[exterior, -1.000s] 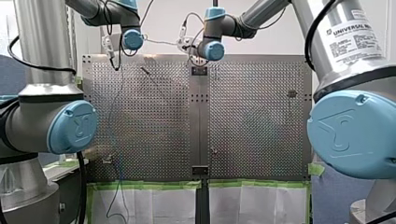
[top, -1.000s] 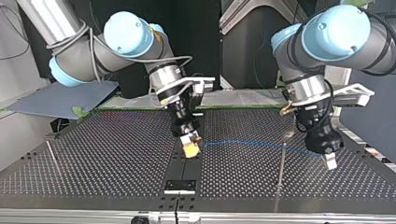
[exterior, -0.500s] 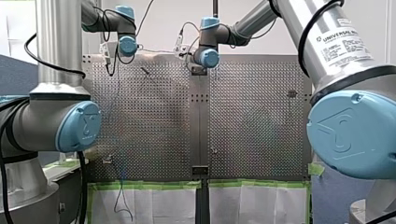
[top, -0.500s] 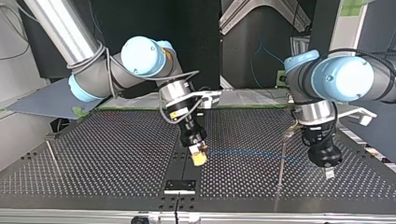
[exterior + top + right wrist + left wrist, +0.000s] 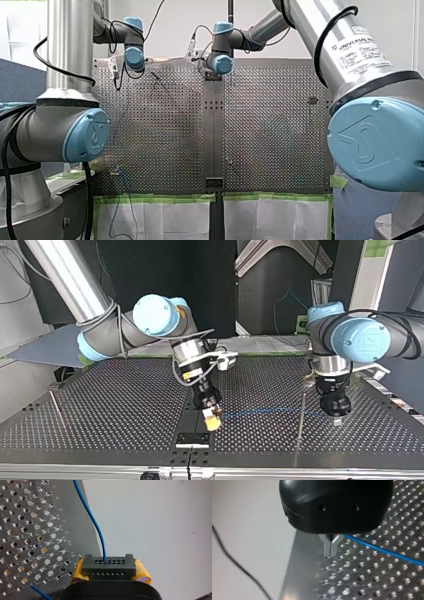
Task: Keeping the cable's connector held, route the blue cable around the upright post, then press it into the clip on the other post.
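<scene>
Left end effector [image 5: 338,421] shifted; one cable [image 5: 265,412], two posts [image 5: 301,415] [image 5: 56,409].

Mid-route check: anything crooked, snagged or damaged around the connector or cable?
Nothing stands out. The connector sits square between the yellow pads of my right gripper, and the blue cable leaves it in a smooth curve, with no kink or fraying, then runs straight across the perforated table toward my left gripper.
</scene>
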Controlling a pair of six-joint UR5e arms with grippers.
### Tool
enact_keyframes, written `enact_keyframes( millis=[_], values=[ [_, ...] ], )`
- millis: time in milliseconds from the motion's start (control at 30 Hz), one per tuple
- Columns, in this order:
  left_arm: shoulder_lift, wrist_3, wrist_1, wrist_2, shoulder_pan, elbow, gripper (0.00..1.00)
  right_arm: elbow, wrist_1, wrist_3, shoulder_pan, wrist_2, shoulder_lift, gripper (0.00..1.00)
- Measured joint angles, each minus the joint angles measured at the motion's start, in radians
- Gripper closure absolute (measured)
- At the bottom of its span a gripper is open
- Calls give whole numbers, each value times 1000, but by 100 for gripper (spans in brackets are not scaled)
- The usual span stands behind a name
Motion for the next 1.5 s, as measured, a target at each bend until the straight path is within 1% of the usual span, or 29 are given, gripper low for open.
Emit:
enact_keyframes(
  millis=[100,200,333,433,567,667,800,933,967,1000,1033,1067,1100,1133,1167,1200,1267,1333,1367,1500],
  values=[
    [-23,0,0,25,1,0,100,-2,1,-5,-3,0,9,100],
    [-46,0,1,35,4,0,100,-2,3,-14,-3,-1,19,100],
    [-61,-2,4,37,14,0,100,-3,9,-33,0,-1,39,100],
    [-66,-8,7,40,24,0,100,-3,15,-43,1,-1,58,100],
    [-81,-14,9,59,28,0,100,-2,23,-60,2,1,82,100],
    [-106,-16,13,71,26,0,100,0,30,-72,3,10,99,100],
    [-132,-34,31,86,23,0,100,5,46,-91,3,18,123,100],
    [-138,-65,38,105,22,0,100,6,73,-113,8,24,153,100],
    [-139,-72,38,108,21,0,93,6,79,-119,10,27,159,100],
    [-139,-81,39,111,21,0,93,7,85,-125,11,32,166,100],
    [-139,-89,39,112,21,0,81,9,90,-131,13,38,174,100],
    [-139,-96,39,112,21,0,72,12,93,-134,15,43,181,100],
    [-139,-107,38,109,21,0,72,17,94,-137,16,49,188,100],
    [-139,-115,37,105,21,0,59,25,94,-139,17,57,198,100],
    [-139,-124,35,100,21,0,49,31,94,-141,17,62,204,100],
    [-140,-134,29,91,21,0,49,37,94,-142,18,68,208,100],
    [-140,-147,18,78,21,0,30,51,93,-145,18,77,215,100],
    [-140,-162,5,70,19,0,30,63,91,-148,18,82,218,100],
    [-140,-168,1,71,18,0,32,68,90,-149,18,84,219,100],
    [-156,-202,-1,95,14,0,32,81,89,-153,18,88,221,100]
  ],
)
